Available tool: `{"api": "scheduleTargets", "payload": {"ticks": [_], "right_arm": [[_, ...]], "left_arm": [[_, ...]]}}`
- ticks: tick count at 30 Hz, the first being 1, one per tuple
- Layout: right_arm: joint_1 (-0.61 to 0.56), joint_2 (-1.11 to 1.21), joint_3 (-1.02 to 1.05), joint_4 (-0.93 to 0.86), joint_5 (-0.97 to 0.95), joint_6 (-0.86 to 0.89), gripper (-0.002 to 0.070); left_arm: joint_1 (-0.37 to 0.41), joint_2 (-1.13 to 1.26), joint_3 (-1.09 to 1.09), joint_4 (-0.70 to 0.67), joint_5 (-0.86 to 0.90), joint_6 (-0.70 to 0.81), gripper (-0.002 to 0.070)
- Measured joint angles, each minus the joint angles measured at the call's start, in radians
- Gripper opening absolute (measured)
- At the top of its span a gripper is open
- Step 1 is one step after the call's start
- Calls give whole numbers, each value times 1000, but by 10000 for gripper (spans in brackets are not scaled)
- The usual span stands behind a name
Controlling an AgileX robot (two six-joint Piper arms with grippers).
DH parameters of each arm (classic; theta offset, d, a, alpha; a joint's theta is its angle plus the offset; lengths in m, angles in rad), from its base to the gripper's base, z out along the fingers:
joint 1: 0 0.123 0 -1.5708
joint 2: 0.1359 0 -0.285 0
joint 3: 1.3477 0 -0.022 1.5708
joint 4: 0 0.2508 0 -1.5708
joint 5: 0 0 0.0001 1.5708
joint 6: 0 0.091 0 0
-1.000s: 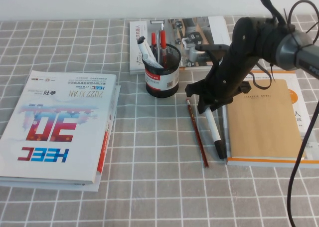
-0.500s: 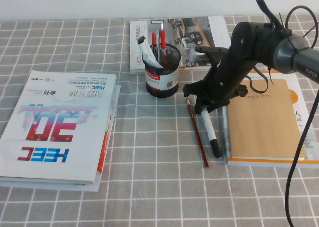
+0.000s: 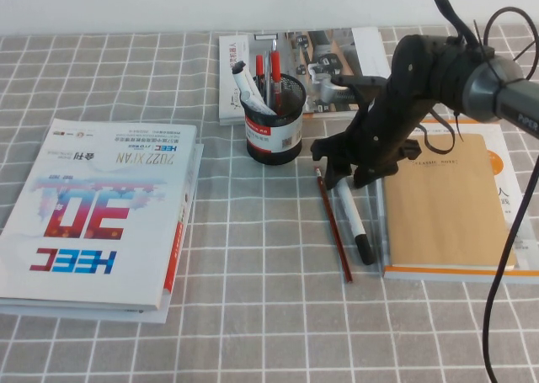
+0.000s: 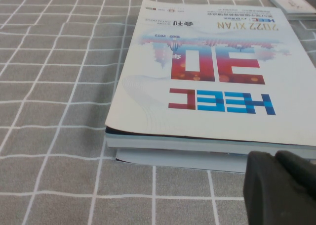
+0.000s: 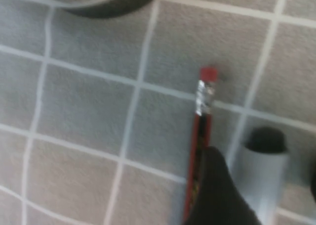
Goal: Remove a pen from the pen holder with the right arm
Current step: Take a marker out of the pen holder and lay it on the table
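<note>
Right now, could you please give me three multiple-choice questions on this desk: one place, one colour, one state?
1. The pen holder is: A black; B blue; C yellow.
2. The white marker is: A in the pen holder; B flat on the table between the pencil and the brown notebook; C upright on its cap.
3. The right gripper is: A shut on the pencil; B inside the pen holder; C open over the marker's end nearest the holder.
Answers: 1 A, its mesh is black. 2 B, it lies on the cloth. 3 C, its fingers stand apart either side of the marker.
The left gripper hangs beside the white book.
</note>
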Motion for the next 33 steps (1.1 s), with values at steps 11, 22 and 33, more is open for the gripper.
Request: {"api": "scheduleTargets", "payload": {"ticks": [11, 22, 33], "right_arm": [[57, -265, 98, -132, 66, 5, 155], [101, -806, 545, -192, -11, 11, -8], [101, -1347, 885, -203, -11, 11, -12]], "left_arm": [[0, 0, 0, 0, 0, 0, -5], [0, 0, 0, 0, 0, 0, -5], [0, 0, 0, 0, 0, 0, -5]]}}
